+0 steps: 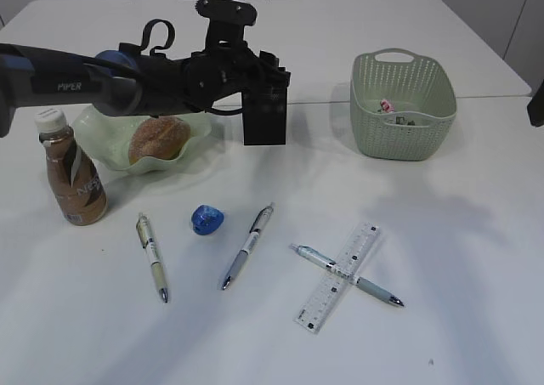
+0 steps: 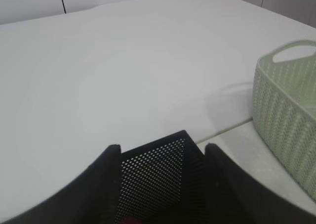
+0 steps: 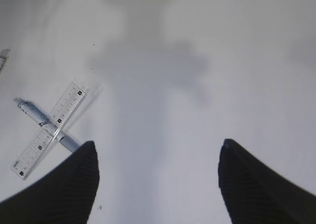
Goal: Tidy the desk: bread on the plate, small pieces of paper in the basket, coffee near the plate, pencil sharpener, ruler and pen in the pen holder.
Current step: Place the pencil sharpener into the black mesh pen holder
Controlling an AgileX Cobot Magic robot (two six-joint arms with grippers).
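Observation:
My left gripper [image 1: 259,92] reaches in from the left, shut on the black mesh pen holder [image 1: 264,117], which stands upright behind the middle of the desk [image 1: 442,232]. In the left wrist view the pen holder [image 2: 153,174] sits between both dark fingers [image 2: 98,184]. The bread [image 1: 157,138] lies on the green plate [image 1: 98,130]. The coffee [image 1: 72,177] stands in front of the plate. A blue pencil sharpener [image 1: 206,219], three pens [image 1: 152,257] [image 1: 248,246] [image 1: 378,291] and the clear ruler [image 1: 361,242] lie in front. My right gripper [image 3: 158,147] hovers open beside the ruler [image 3: 49,130].
The sage-green basket [image 1: 399,138] stands at the back right with small pieces of paper [image 1: 387,105] inside; it also shows in the left wrist view [image 2: 286,120]. The ruler lies crossed over one pen [image 3: 27,108]. A seam runs across the desk behind the basket.

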